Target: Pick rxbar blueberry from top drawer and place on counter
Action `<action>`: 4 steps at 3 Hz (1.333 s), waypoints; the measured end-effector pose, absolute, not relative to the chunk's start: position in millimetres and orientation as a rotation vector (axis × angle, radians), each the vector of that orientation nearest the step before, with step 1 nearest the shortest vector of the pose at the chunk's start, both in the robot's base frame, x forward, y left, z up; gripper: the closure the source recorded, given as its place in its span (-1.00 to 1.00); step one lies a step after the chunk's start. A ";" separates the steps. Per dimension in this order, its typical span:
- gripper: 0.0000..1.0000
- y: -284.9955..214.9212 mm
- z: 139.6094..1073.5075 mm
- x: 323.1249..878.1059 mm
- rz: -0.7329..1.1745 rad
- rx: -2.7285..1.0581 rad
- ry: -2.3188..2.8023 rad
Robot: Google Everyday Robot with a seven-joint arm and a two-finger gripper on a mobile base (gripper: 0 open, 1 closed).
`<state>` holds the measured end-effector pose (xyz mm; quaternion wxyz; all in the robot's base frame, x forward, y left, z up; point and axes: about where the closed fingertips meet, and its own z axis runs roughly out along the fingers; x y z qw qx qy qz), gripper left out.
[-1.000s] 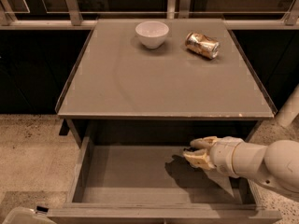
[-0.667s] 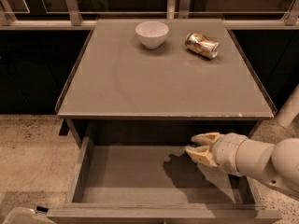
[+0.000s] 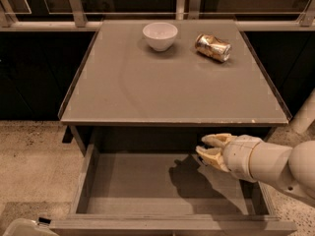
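Note:
My gripper (image 3: pixel 207 147) reaches in from the right and hovers over the right rear part of the open top drawer (image 3: pixel 147 183), just below the counter's front edge. Its two pale fingers (image 3: pixel 216 139) stand close together on a thin dark thing, the rxbar blueberry (image 3: pixel 201 149). Only a sliver of the bar shows against the dark drawer back. The drawer bottom is bare apart from the gripper's shadow. The grey-tan counter (image 3: pixel 172 87) lies above and behind the drawer.
A white bowl (image 3: pixel 160 35) and a gold-and-white can (image 3: pixel 212 47) lying on its side sit at the back of the counter. A railing runs behind it. Speckled floor lies to the left and right. A pale part of my base (image 3: pixel 22 227) shows at the bottom left.
My gripper has risen a little from the drawer bottom and shifted slightly right. Its shadow on the drawer floor has moved with it. Bowl and can have not moved.

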<state>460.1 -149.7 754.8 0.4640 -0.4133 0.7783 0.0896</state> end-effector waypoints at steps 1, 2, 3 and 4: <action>1.00 -145.4 764.7 462.1 0.229 -1.032 1.885; 1.00 -138.2 811.5 464.3 0.209 -1.062 1.787; 1.00 -142.2 845.6 452.5 0.162 -1.054 1.732; 1.00 -151.9 860.2 437.2 0.132 -1.017 1.725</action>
